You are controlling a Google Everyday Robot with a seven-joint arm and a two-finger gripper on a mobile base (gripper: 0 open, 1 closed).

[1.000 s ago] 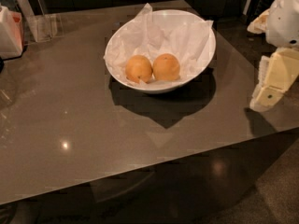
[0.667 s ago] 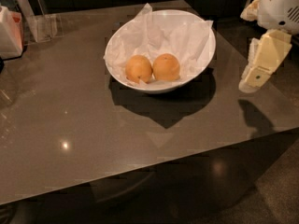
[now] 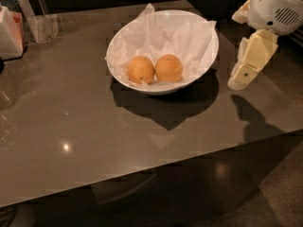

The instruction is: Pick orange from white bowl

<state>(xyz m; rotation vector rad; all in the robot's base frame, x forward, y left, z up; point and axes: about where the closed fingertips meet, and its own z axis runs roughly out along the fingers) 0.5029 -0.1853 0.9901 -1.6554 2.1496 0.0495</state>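
Round matte deep-orange orange [image 3: 169,68] is sitting on crumpled white tissue paper [image 3: 156,34] inside wide glossy white bowl [image 3: 163,89], just beside paler yellow-orange fruit [image 3: 140,70]. Probably firm, fairly heavy, rolling easily, so gripping across its widest middle is looking safest. Cream robot gripper [image 3: 239,79] is hanging beside the bowl, over the glossy grey-brown table [image 3: 71,126], carrying nothing. It is fully open.

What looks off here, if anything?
Nothing stands out. The wide glossy white bowl sits upright, lined with crumpled white tissue paper; the deep-orange round fruit and paler orange fruit lie side by side inside. The cream gripper hangs right of the bowl, apart.
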